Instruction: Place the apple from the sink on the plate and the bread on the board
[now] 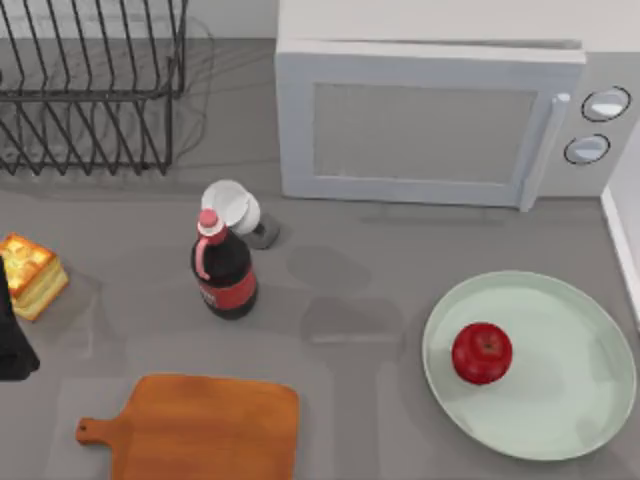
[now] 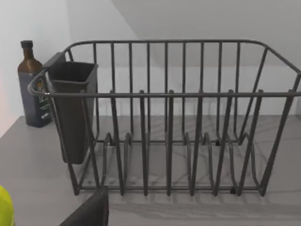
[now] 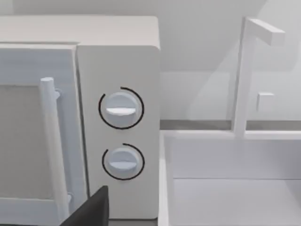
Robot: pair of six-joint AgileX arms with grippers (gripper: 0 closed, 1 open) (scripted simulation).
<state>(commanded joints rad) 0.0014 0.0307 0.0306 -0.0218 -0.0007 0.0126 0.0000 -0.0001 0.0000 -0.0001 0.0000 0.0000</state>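
The red apple [image 1: 482,352] rests on the left half of the mint-green plate [image 1: 565,410] at the table's right. The bread [image 1: 32,274], a toast block with a browned top, lies on the table at the far left. A dark part of my left gripper [image 1: 12,335] stands just in front of the bread at the left edge, and it also appears low in the left wrist view as the left gripper [image 2: 89,212]. The wooden board [image 1: 205,430] lies bare at the front, handle pointing left. A dark part of my right gripper [image 3: 91,209] hangs before the microwave's knobs, beside the white sink [image 3: 235,188].
A red-capped dark bottle [image 1: 224,270] and a white cup [image 1: 232,208] stand mid-table between bread and plate. The microwave [image 1: 420,120] fills the back, and a wire dish rack [image 1: 90,90] sits back left with a dark holder [image 2: 70,108]. A brown bottle [image 2: 32,84] stands beside the rack.
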